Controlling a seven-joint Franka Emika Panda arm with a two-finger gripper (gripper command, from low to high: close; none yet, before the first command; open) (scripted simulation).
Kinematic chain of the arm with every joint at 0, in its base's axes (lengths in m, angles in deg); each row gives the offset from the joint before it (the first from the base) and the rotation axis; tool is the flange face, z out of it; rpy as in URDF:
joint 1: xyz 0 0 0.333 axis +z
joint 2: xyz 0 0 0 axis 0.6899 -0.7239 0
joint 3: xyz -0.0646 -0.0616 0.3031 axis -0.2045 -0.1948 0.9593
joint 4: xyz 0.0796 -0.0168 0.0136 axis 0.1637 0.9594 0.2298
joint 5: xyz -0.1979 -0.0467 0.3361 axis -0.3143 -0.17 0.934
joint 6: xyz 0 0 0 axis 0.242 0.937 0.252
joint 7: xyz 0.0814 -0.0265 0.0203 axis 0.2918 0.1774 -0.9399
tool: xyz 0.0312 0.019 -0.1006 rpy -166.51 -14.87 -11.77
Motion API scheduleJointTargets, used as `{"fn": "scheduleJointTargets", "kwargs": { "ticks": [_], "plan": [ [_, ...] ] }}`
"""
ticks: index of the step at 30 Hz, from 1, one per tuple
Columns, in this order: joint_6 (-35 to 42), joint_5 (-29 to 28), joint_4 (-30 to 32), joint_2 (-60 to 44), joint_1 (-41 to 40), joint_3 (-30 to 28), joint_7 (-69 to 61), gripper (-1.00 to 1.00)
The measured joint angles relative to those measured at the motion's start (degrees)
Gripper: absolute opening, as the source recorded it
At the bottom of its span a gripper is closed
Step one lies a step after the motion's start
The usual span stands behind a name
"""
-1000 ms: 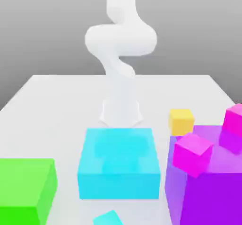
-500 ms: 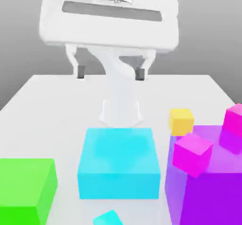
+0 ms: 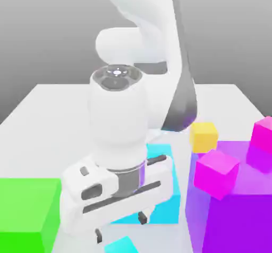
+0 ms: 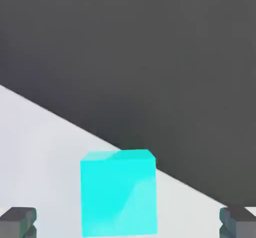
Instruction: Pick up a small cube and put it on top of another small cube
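Jaws point(image 3: 121, 229) wide open, nothing gripped, pointing down low over counter point(image 3: 48, 114). Small cyan cube point(image 4: 119, 193) resting on counter directly below, centred btwn fingertips point(image 4: 18, 221), not touching either. Big cyan block point(image 3: 161, 159) just behind hand. Yellow cube point(image 3: 204, 135) and magenta cube point(image 3: 215, 173) well off to the exterior view's right.

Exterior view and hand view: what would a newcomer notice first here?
The white arm bends low over the table's front, hiding much of the large cyan block. In the hand view, the small cyan cube sits between the open jaws. A big purple block stands at the exterior view's right.
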Motion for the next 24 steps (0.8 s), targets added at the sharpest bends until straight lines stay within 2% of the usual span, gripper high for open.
{"fn": "scheduleJointTargets", "kwargs": {
  "ticks": [2, 3, 10, 14, 20, 24],
  "plan": [
    [-3.2, 0.3, -0.8, -4.2, -0.3, 0.3, -0.4, 0.00],
    [-4.5, 0.3, -1.1, -5.9, -0.4, 0.5, -0.5, -1.00],
    [-4.6, 0.3, -1.1, -6.1, -0.4, 0.5, -0.5, -1.00],
    [0.9, 0.0, 0.2, 0.8, -0.2, 0.1, -0.2, -1.00],
    [5.4, 9.7, -6.4, 8.2, -0.6, 4.3, -0.1, -1.00],
    [13.0, 14.7, -9.5, 15.7, 3.5, 8.5, 4.6, -1.00]
  ]
}}
